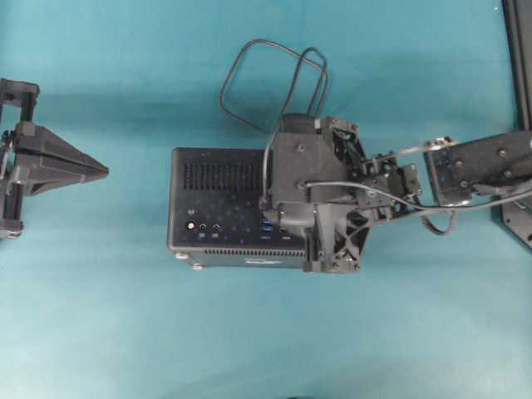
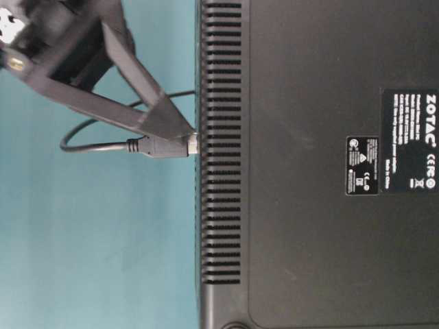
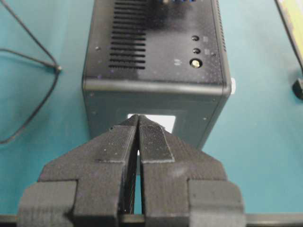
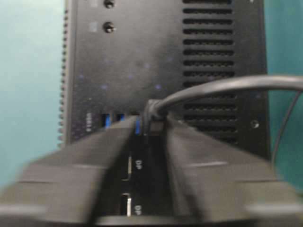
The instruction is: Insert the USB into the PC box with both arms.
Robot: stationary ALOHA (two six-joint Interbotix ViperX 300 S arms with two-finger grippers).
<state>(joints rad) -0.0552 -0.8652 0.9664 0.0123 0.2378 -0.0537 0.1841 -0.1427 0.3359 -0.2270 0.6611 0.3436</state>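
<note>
R gripper (image 4: 144, 142) fingers (image 4: 199, 156) apart, either side of the USB plug (image 4: 152, 124), which sits in a blue-port row on the PC box (image 4: 142, 61); cable (image 1: 270, 79) loops off behind onto the teal counter (image 1: 125, 332). L gripper (image 3: 138, 124) fingers together, empty, near the box's end face w/ white label (image 3: 165, 120), not touching.

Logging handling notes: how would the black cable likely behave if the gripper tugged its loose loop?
The cable looks thin and lies in a slack loop, so probably floppy and light. Its plug sits against the computer box, so a tug might work it loose or drag the box.
</note>
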